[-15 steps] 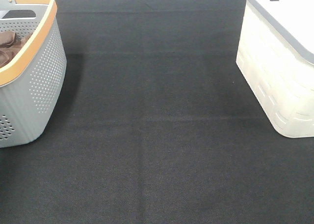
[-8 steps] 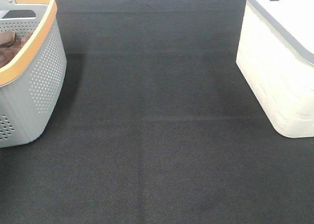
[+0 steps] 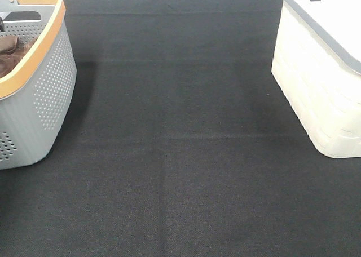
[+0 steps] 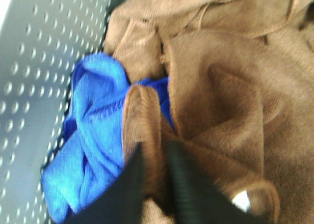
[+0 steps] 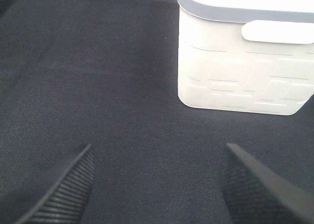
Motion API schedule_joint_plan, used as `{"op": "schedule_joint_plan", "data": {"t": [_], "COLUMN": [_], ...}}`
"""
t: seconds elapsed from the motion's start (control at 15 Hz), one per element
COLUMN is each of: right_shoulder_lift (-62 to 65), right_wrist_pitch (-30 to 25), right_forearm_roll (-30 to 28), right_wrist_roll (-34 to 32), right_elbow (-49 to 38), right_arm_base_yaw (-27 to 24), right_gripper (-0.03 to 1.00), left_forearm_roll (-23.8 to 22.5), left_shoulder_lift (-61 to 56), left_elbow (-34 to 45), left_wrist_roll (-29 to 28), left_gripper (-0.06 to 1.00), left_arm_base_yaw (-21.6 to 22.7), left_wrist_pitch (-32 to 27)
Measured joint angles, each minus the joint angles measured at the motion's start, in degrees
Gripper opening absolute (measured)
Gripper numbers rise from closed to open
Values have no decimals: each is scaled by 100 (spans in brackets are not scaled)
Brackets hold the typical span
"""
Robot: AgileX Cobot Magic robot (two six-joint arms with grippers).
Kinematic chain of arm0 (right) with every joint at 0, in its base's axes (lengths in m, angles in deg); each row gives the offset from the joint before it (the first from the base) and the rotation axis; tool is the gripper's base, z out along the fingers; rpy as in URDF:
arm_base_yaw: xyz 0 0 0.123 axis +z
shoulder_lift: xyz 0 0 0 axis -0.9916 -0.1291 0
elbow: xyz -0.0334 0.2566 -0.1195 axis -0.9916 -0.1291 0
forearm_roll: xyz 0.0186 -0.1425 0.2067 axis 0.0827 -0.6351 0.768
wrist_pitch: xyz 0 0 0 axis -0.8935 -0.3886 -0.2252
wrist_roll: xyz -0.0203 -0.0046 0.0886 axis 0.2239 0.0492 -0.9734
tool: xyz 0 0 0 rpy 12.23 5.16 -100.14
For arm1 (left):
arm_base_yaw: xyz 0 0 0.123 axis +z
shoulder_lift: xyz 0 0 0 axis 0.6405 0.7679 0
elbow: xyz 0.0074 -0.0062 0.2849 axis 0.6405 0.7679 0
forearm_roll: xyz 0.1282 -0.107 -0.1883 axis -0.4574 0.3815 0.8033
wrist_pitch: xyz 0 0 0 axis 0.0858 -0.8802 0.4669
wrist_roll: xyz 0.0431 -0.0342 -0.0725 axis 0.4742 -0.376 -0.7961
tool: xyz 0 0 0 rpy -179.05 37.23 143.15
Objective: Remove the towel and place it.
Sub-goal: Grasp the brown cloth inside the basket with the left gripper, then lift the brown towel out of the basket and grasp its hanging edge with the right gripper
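- My left claw (image 4: 154,155) is down inside the grey basket (image 3: 45,93) at the far left, and its two fingers are pressed together on a raised fold of the brown towel (image 4: 221,101). The rest of the towel lies crumpled in the basket.
- The fold between my fingers is narrow. If I lift fast, I think it can slide out and the towel will fall back in.
- A blue cloth (image 4: 93,135) lies touching the towel, just beside my fingers and partly under the fold. It may cling and come up together, and then I would carry the wrong thing too.
- The towel is bunched and looks big. While it rises, a hanging corner may catch on the orange rim and pull the basket or tip it.
- My right claw (image 5: 157,153) hangs with fingers wide apart over the black table (image 3: 180,155), holding nothing, near the white box (image 5: 235,62) at the right. If the towel swings far, it may land badly folded there.
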Motion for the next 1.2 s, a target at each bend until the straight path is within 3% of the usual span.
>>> {"op": "schedule_joint_plan", "data": {"t": [0.33,0.73,1.0,1.2], "right_shoulder_lift": [0,0,0,0], "right_wrist_pitch": [0,0,0,0], "right_forearm_roll": [0,6,6,6], "right_wrist_roll": [0,0,0,0], "right_elbow": [0,0,0,0], "right_arm_base_yaw": [0,0,0,0], "right_gripper": [69,69,69,69], "left_forearm_roll": [0,69,458,1341], "left_shoulder_lift": [-86,-1203,-1925,-2807], "left_elbow": [-34,-34,-40,-40], "left_wrist_roll": [120,304,550,1077], "left_gripper": [0,0,0,0], "left_arm_base_yaw": [0,0,0,0], "left_wrist_pitch": [29,-11,-34,155]}}
